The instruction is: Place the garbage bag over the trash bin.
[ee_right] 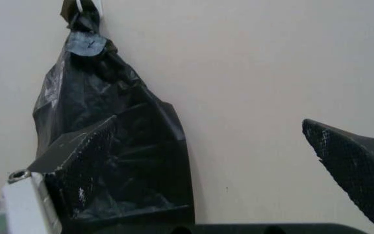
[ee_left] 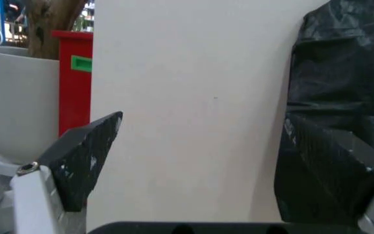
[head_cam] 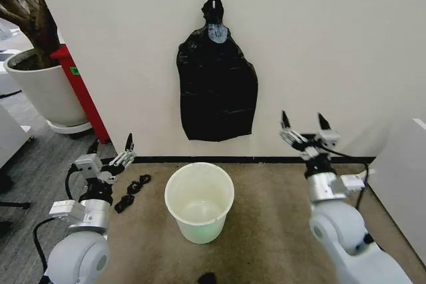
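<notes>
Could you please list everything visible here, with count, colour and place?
garbage bag: one, glossy black, hanging from a white hook on the wall above the bin
trash bin: one, cream-white, on the brown carpet below the bag
plant pot: one, white, far left, holding a tree
red stand: one, beside the pot
small black objects: a few, on the floor left of the bin
left claw: open, raised left of the bin
right claw: open, raised right of the bin

Big white plant pot (head_cam: 45,91) with a tree trunk (head_cam: 30,21) sits beside a red post (head_cam: 83,94); small black clips (head_cam: 133,191) lie on the brown carpet (head_cam: 266,217).
</notes>
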### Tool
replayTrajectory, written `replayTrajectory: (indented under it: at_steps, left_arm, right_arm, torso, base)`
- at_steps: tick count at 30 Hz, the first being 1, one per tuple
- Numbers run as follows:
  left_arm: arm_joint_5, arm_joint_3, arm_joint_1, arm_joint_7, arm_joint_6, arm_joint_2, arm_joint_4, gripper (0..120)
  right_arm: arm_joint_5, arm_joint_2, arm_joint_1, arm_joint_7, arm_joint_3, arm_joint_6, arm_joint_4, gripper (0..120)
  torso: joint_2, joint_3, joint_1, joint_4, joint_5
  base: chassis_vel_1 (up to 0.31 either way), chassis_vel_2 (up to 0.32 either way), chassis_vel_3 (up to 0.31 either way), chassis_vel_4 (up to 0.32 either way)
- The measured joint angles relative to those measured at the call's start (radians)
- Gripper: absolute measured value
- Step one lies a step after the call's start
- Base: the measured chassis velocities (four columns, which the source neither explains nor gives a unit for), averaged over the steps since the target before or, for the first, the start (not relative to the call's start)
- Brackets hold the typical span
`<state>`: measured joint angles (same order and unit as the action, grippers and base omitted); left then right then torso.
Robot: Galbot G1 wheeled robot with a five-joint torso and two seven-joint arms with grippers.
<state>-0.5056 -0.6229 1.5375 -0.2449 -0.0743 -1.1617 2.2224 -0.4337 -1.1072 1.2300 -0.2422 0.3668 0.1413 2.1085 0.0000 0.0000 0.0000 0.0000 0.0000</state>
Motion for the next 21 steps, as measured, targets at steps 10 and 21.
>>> replayTrajectory:
  at_steps: [10, 21]
  left_arm:
    - [0.016, 0.010, -0.022, -0.001, -0.019, -0.024, -0.062, 99]
    - [0.024, 0.008, -0.027, 0.005, -0.036, -0.027, -0.084, 99]
  right_arm:
    - [-0.030, -0.020, -0.120, -0.023, -0.086, 0.005, -0.074, 100]
    - [-0.091, -0.075, -0.393, -0.089, -0.280, 0.012, -0.245, 100]
  torso:
    - [0.000, 0.000, 0.000, 0.0000, -0.0001]
    - [0.000, 0.000, 0.000, 0.0002, -0.0002]
  base:
    - [0.000, 0.000, 0.000, 0.000]
    - [0.000, 0.000, 0.000, 0.000]
